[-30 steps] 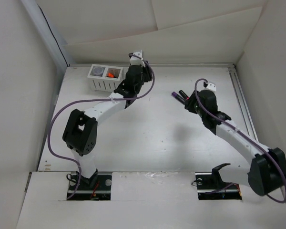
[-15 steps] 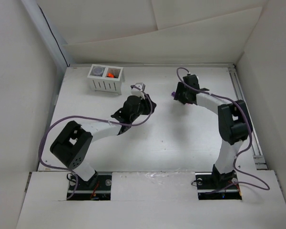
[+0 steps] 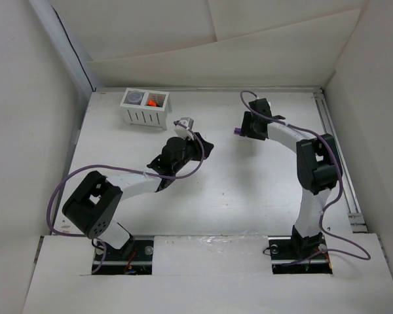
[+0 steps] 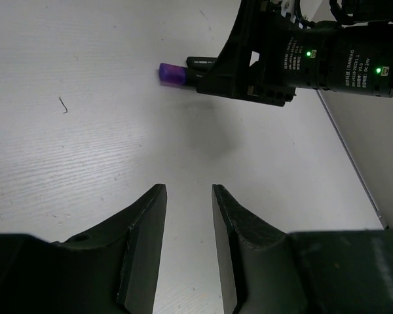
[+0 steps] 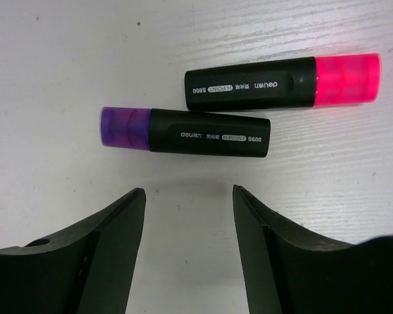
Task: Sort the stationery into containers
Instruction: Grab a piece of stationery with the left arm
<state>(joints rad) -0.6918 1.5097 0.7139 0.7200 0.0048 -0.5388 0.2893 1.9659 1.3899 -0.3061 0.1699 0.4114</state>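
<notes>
The right claw and left claw are open and hold nothing. A purple marker and a pink marker lie side by side at one o'clock on the desk. The white box sits at eleven o'clock.

From above, the right gripper hid all but the cap of the purple-capped highlighter, which poked out at its 9 o'clock. The pink-capped highlighter was fully covered there. At the table's 11 o'clock, the white organiser held items too small to identify. Each wrist view's bottom edge cut off its own fingers.
</notes>
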